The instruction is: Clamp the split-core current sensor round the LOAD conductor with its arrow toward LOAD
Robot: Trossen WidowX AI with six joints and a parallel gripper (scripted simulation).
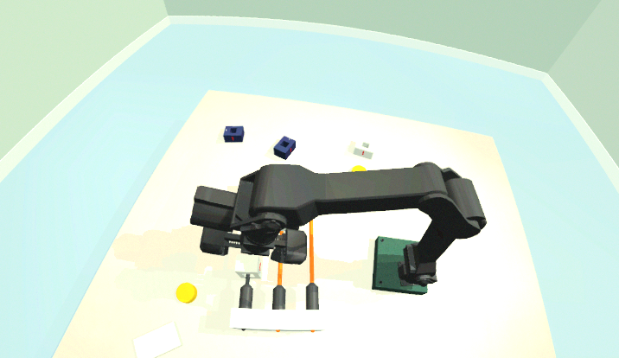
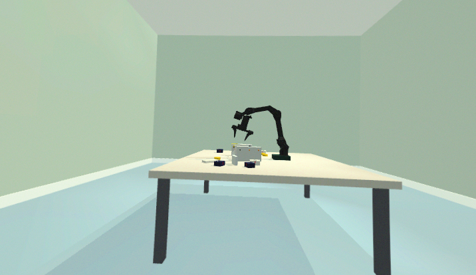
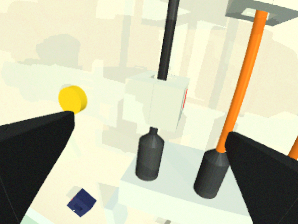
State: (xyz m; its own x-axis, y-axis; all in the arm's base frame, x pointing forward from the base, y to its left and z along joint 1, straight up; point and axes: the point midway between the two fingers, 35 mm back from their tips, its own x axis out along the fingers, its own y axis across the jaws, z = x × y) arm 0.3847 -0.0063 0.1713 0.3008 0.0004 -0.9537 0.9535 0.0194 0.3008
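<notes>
Top: one white sensor round black conductor; two orange conductors alongside; two navy blocks.

Exterior: one gripper above table, released.

Wrist: two fingers spread wide, sensor untouched; one yellow disc.

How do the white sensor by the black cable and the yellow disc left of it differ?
The white sensor is boxy; the yellow disc is round. The sensor surrounds the black cable; the disc encloses nothing. The sensor shows a red mark; the disc shows none. Both are outside the jaws' grip.
</notes>
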